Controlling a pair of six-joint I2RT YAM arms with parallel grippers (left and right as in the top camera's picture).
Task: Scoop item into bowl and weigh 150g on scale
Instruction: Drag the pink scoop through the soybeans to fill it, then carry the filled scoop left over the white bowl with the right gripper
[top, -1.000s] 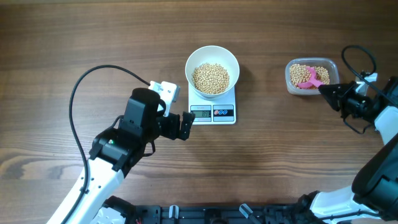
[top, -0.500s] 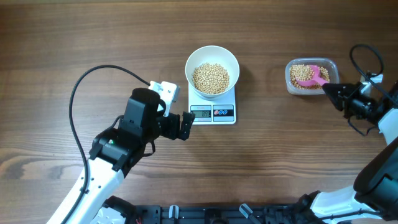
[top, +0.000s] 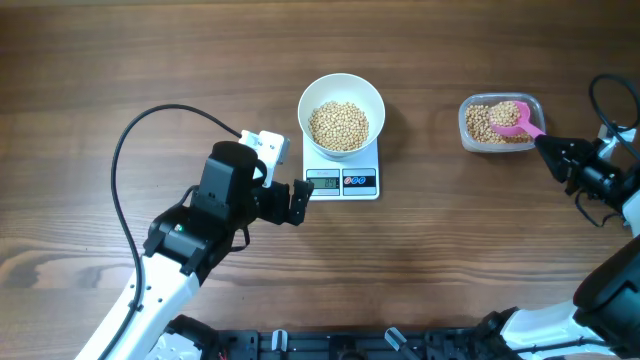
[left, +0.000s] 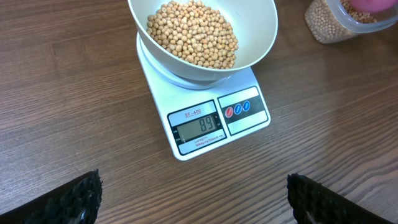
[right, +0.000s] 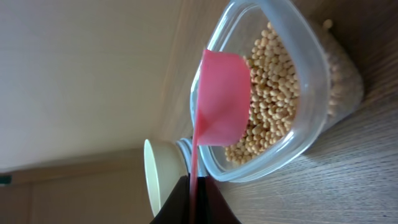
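The white bowl (top: 308, 98) holds a heap of tan beans (top: 339, 125) and stands on the white scale (top: 343, 182). In the left wrist view the scale (left: 205, 124) displays 89 below the bowl (left: 264, 31). My left gripper (top: 299, 203) (left: 196, 199) is open just left of the scale's front, with only bare wood between its fingers. My right gripper (top: 553, 155) (right: 194, 196) is shut on the handle of a pink scoop (top: 512, 119) (right: 224, 99). The scoop carries beans above the right part of a clear tub (top: 463, 125) (right: 283, 155).
More beans (right: 273, 106) lie in the clear tub at the far right of the wooden table (top: 450, 260). A black cable (top: 125, 150) loops over the table left of my left arm. My right arm's cables (top: 600, 100) hang at the right edge.
My right gripper has drawn back to the right with the pink scoop, which moved from the tub's middle to its right side with beans in it. The left arm is still.
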